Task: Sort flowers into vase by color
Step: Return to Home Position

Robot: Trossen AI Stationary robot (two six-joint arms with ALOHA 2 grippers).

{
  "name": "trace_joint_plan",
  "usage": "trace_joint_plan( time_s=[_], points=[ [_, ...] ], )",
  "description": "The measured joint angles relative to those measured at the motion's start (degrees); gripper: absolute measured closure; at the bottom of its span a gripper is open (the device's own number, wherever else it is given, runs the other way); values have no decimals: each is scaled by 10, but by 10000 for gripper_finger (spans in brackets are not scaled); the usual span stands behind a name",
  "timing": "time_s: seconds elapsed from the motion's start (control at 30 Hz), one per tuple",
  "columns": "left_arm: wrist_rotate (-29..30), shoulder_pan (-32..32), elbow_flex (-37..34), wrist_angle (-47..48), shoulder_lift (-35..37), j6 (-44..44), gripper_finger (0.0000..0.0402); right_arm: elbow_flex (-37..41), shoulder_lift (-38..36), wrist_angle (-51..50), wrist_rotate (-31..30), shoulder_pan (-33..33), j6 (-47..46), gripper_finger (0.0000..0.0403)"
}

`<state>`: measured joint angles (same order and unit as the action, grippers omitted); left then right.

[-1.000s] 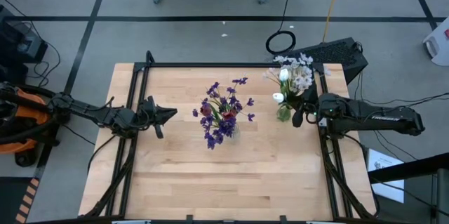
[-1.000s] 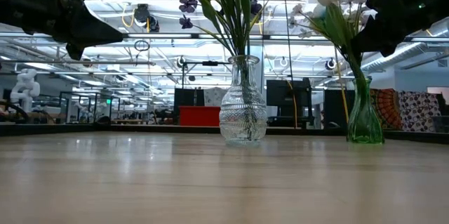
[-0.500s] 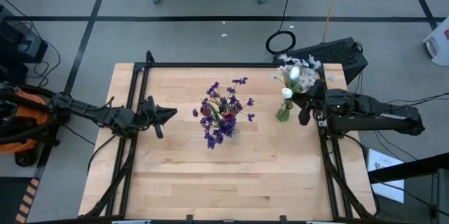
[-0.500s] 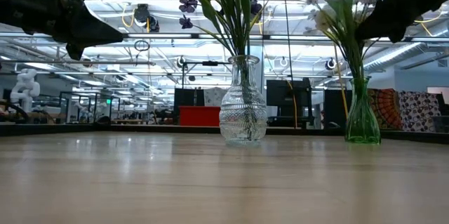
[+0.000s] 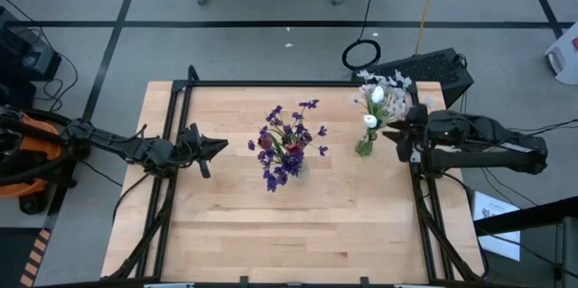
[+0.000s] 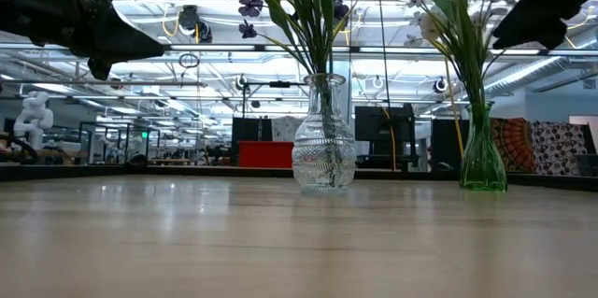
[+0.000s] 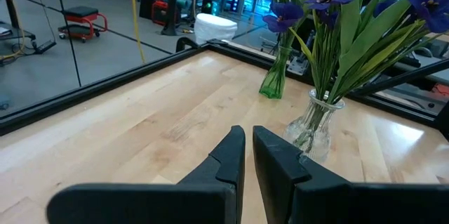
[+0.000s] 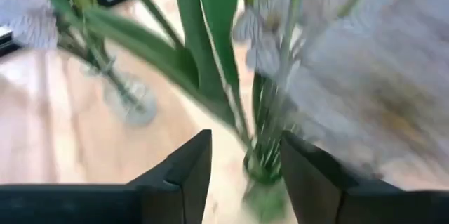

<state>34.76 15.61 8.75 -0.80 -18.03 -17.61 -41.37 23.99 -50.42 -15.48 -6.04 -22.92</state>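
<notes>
A clear glass vase [image 5: 293, 169] stands at the table's middle and holds purple flowers [image 5: 287, 134] with dark red tulip buds [image 5: 265, 143]. A green glass vase [image 5: 365, 146] near the right edge holds white tulip buds and pale blossoms [image 5: 379, 98], their stems rising upright [image 6: 464, 46]. My right gripper [image 5: 397, 134] hovers open at those stems, with blossoms close against it. Left of the clear vase, my left gripper [image 5: 221, 148] hangs above the table, shut and empty [image 7: 248, 155].
Black frame rails [image 5: 271, 84] run along the table's far, left and right edges. A black box [image 5: 438, 67] lies beyond the far right corner. Bare wood [image 5: 289, 234] spreads across the near half of the table.
My right gripper has opened, let go of the white flowers, and drawn back toward the table's right edge, rising a little. The white sprigs have swung upright in the green vase.
</notes>
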Motion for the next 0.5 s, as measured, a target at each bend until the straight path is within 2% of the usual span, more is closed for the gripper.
trace_joint_plan(
  time_s=[0.1,0.23,0.4,0.5],
  points=[
    [0,0,0,0,0,0,366,-16,0,-45,32,0,-30,257],
    [0,0,0,1,0,0,366,-21,0,-72,76,0,-35,298],
    [0,0,0,4,0,0,366,-21,0,-61,129,2,-34,380],
    [0,0,0,6,0,1,366,-21,0,-29,146,3,-23,395]
  ],
)
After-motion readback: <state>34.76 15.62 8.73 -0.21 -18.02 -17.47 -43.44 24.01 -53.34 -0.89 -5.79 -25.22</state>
